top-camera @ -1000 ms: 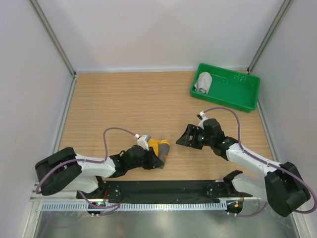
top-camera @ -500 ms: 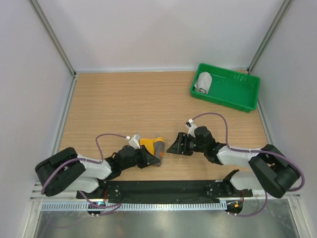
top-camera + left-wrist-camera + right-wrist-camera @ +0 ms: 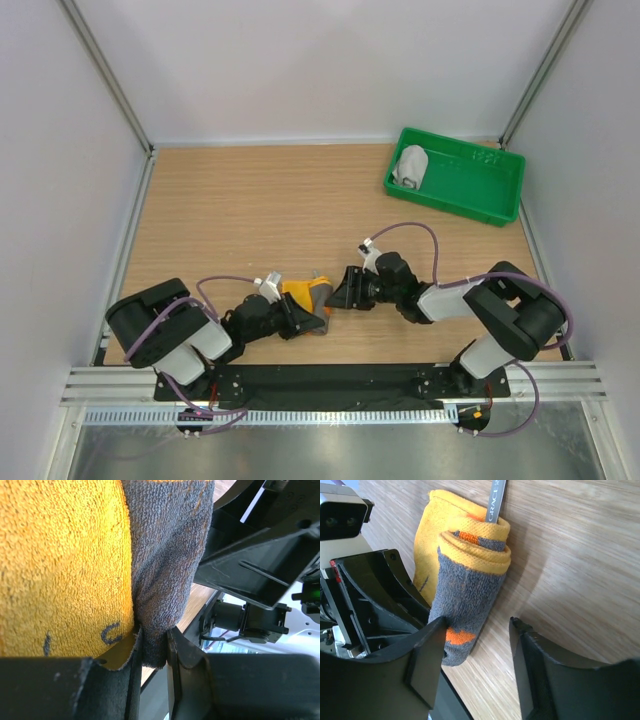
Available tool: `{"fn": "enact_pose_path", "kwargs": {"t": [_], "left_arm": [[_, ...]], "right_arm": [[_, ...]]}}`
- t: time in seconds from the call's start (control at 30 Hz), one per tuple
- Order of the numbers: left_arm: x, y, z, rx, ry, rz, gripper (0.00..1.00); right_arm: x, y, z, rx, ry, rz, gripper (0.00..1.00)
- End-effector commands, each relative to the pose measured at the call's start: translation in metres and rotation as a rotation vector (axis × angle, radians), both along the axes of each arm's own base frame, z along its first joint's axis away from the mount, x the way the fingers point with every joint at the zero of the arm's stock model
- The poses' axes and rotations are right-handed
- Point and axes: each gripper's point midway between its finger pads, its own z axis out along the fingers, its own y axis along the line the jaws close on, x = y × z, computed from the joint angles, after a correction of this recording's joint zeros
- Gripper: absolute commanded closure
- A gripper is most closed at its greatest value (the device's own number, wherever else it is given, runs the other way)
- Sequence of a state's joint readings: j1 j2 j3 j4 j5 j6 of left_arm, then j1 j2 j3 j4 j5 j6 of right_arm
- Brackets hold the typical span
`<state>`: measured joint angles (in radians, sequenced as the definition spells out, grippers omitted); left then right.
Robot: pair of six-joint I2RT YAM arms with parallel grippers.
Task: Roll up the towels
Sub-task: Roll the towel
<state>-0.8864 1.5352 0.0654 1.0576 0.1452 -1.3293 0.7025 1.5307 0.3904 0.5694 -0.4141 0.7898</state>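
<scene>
By the near edge of the tabletop (image 3: 250, 200), the left gripper (image 3: 297, 320) stays clamped on the rolled orange towel (image 3: 305, 293), the right gripper (image 3: 340, 292), jaws apart, has advanced leftward to the roll, and the grey towel (image 3: 410, 165) remains in the far-right tray (image 3: 480, 192).

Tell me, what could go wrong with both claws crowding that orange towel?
1. The left gripper seems to pinch only a grey fold of the towel, so a tug might pull the roll loose.
2. The open right gripper sits very close to the left one, and they could knock together.
</scene>
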Motion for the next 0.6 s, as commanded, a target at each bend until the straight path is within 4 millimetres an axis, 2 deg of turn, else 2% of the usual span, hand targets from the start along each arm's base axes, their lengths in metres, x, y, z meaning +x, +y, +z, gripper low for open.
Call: {"fn": "enact_pose_path", "kwargs": {"t": [0.0,0.03,0.1,0.37,0.43,0.47,0.57], "left_arm": [[-0.002,0.005,-0.001,-0.026,0.016,0.008,1.0],[-0.002,0.003,0.002,-0.039,0.008,0.001,1.0],[-0.002,0.002,0.003,-0.043,0.008,-0.003,1.0],[-0.003,0.0,0.004,-0.047,0.001,-0.023,1.0],[-0.004,0.001,0.003,-0.045,-0.001,-0.026,1.0],[-0.003,0.001,0.004,-0.046,-0.003,-0.027,1.0],[-0.004,-0.001,0.005,-0.045,-0.014,-0.042,0.98]], "right_arm": [[0.012,0.012,0.009,0.028,-0.074,0.011,0.43],[0.01,0.013,0.007,0.026,-0.072,0.017,0.48],[0.008,0.016,0.002,0.029,-0.063,0.027,0.52],[0.002,0.035,0.01,0.141,-0.058,0.043,0.53],[0.0,0.036,0.01,0.153,-0.055,0.049,0.58],[0.001,0.037,0.013,0.166,-0.059,0.048,0.61],[0.001,0.039,0.016,0.177,-0.062,0.052,0.83]]}}
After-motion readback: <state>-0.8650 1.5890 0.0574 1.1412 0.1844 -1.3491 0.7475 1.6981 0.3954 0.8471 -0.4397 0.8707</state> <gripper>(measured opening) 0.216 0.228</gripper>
